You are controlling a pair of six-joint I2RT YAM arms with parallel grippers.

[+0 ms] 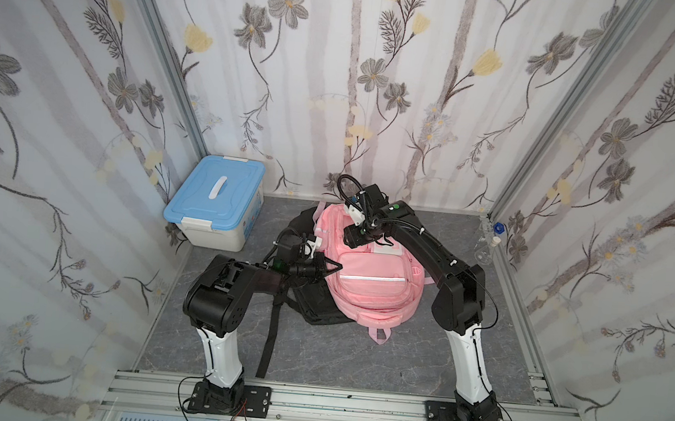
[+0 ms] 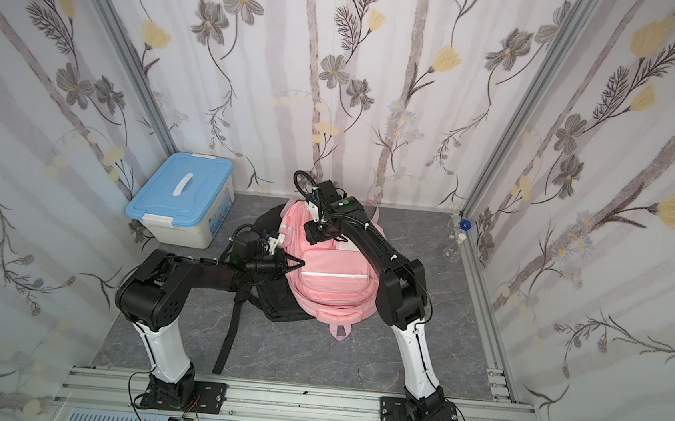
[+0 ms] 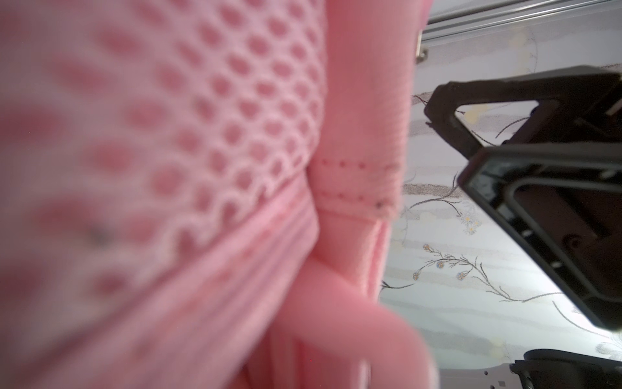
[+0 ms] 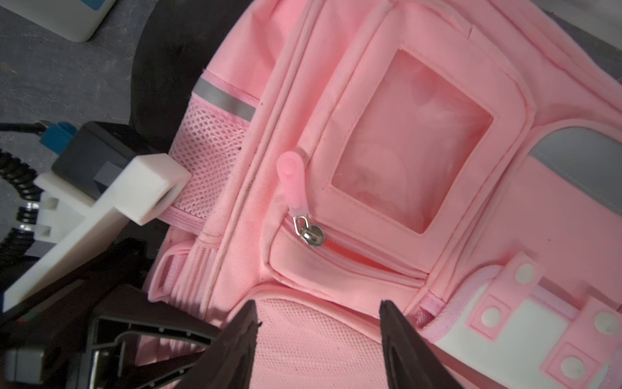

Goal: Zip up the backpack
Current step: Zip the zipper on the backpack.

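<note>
The table (image 1: 335, 357) is a grey slab with marble veining. Toward the middle of its far edge lies the backpack (image 1: 370, 266), plump and rounded in soft pink woven fabric. It has stacked front pockets, silver reflective strips, netted mesh side pockets and a pale rubbery patch with round studs. It rests face up on a black backpack (image 1: 315, 307), whose long flat strap trails toward the near edge. In the far left corner stands a boxy white plastic bin with a blue clip-on lid (image 1: 213, 205).

The left pincer (image 1: 337, 266) is at the pink bag's side that faces the table's left edge. Its dark tips are together, and I cannot tell whether they pinch any fabric. The right pincer (image 4: 318, 304) hangs over the bag's front with its fingers apart, gripping nothing. Near it, a silver slider (image 4: 313, 232) sits at the corner of the clear-windowed pocket and carries a translucent pink rubber pull (image 4: 291, 182).
</note>
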